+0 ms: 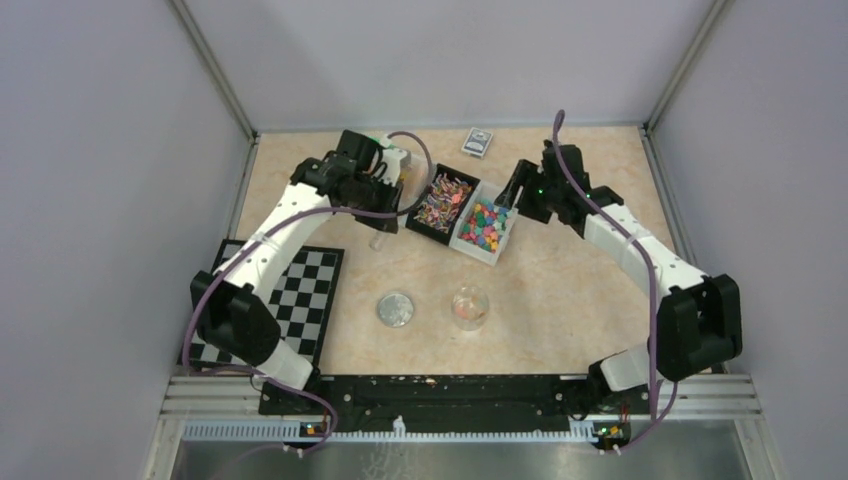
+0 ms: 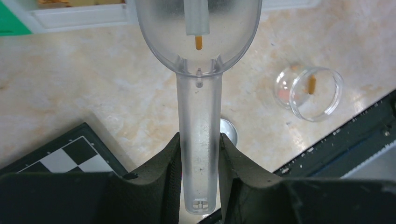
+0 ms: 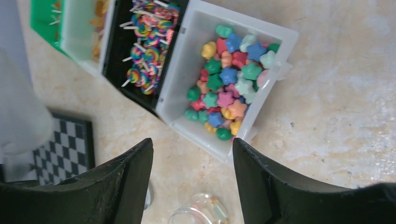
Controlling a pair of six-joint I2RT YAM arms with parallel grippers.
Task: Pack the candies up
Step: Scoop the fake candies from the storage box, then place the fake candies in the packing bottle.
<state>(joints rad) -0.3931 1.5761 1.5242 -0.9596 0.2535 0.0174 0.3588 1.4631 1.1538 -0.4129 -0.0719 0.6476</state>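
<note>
My left gripper (image 2: 200,140) is shut on the handle of a clear plastic scoop (image 2: 200,93). One small orange candy (image 2: 198,43) lies in the scoop's bowl. In the top view this gripper (image 1: 383,195) is beside a far bin. A small clear round cup (image 2: 310,92) holds an orange piece and some pink; it also shows in the top view (image 1: 470,307). My right gripper (image 3: 192,149) is open and empty, above the table near the white bin's corner; it also shows in the top view (image 1: 515,190). Orange candies (image 3: 99,14) lie in a white bin and a green bin.
A black bin of lollipops (image 1: 443,203) and a white bin of star-shaped candies (image 1: 483,227) stand side by side at centre. A round silver lid (image 1: 395,309) lies left of the cup. A checkerboard (image 1: 300,300) lies at left. A small packet (image 1: 478,143) lies at the back.
</note>
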